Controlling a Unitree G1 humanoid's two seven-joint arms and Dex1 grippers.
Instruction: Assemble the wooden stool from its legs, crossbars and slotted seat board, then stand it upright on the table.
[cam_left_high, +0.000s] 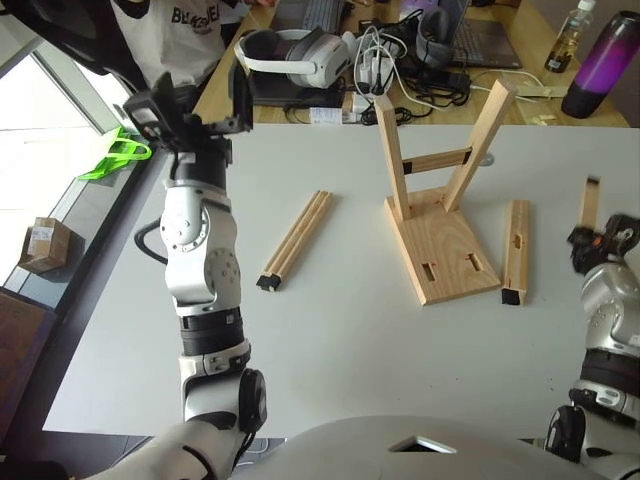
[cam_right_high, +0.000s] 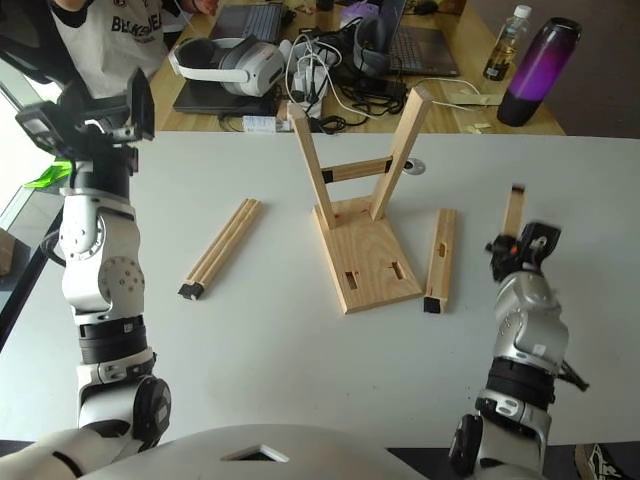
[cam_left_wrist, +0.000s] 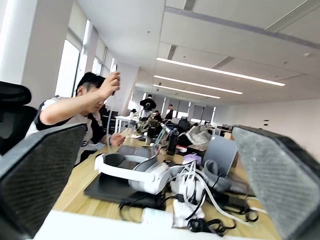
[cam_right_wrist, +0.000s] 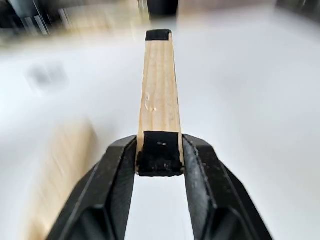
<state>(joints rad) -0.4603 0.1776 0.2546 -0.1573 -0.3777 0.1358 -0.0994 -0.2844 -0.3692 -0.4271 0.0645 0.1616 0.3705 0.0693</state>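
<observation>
Right hand (cam_right_wrist: 160, 155) gripping wooden bar (cam_right_wrist: 159, 95) by table (cam_left_high: 350, 350) right edge, left hand (cam_left_high: 195, 103) spread

Lettering first: dark block capitals run across the chest of a white shirt (cam_right_high: 120, 40) at the far edge of the wooden desk. Folds in the shirt break up the line, so no whole word comes through. Over to the clear bottle (cam_right_high: 502, 42) near the far right corner: there's a label band round its middle, and its print is too small to make out. Down on the low ledge by the window, a cardboard box (cam_left_high: 45, 245) carries a pale sticker on its top face, its marks just specks. Nothing else here reads as text, number or sign.
</observation>
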